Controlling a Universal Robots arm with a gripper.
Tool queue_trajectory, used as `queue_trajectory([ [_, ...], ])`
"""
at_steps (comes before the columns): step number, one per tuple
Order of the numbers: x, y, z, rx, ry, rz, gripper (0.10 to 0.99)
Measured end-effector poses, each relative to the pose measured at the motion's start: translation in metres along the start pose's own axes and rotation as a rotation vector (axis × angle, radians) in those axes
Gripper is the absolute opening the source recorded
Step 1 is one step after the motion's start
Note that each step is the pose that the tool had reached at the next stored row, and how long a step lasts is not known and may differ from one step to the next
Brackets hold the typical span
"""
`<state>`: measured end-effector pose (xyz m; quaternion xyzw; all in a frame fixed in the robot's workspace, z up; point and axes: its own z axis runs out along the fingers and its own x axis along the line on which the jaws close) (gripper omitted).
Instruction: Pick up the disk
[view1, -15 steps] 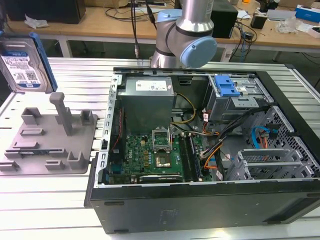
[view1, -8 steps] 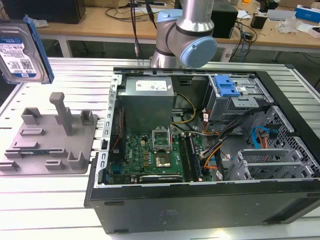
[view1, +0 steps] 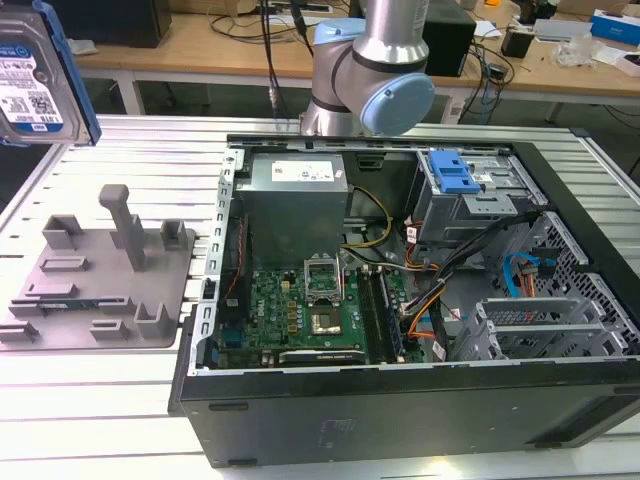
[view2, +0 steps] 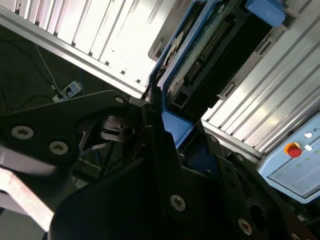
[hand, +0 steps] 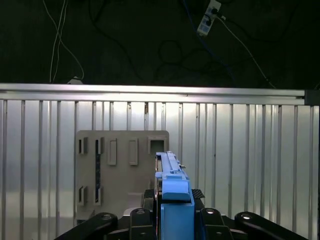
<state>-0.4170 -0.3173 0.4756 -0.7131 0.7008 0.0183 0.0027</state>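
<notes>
Gripper clamped on the disk, held edge-up over the fixture tray; we think weak rail grip risks a drop.

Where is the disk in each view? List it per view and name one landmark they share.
Exterior view: the disk is raised at the top corner on the exterior view's left, above the grey fixture tray.
First wrist view: the disk is seen edge-on, blue rail towards the camera, held in the end effector.
Second wrist view: the disk runs up from the end effector.
Shared landmark: the ribbed aluminium table.
</notes>
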Motion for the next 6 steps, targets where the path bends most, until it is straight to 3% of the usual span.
queue_trajectory([
  [6, 0.0, 0.0001, 0.0, 0.0, -0.0021, 0.0, 0.369],
])
